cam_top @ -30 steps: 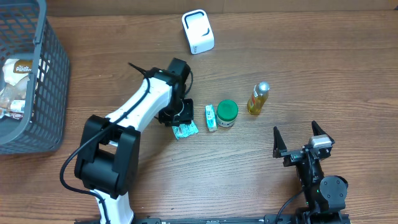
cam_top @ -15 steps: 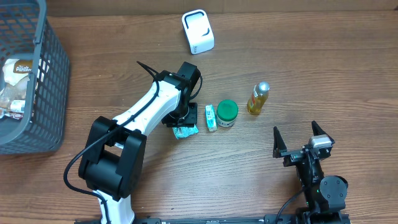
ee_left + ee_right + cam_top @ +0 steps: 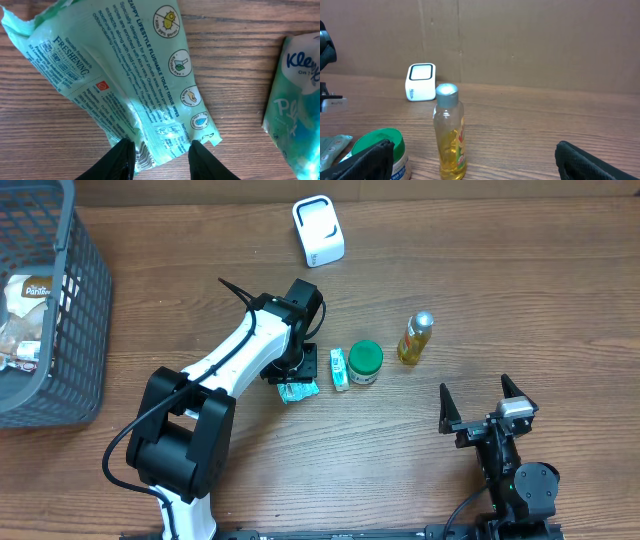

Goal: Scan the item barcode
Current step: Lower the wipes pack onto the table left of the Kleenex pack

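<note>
A pale green pack of toilet wipes lies on the wooden table just left of centre. Its printed side faces up in the left wrist view, with barcode stripes at its near end. My left gripper is down over that end; its two black fingers are apart over the crumpled edge, and the gripper is part open. The white scanner stands at the back and also shows in the right wrist view. My right gripper rests wide open near the front right, holding nothing.
A small Kleenex pack, a green-lidded jar and a bottle of yellow oil stand in a row right of the wipes. A grey basket with packets sits at the far left.
The left arm shifted slightly right over the wipes pack about a second ago and has held still since. The pack and the right arm have not moved.
</note>
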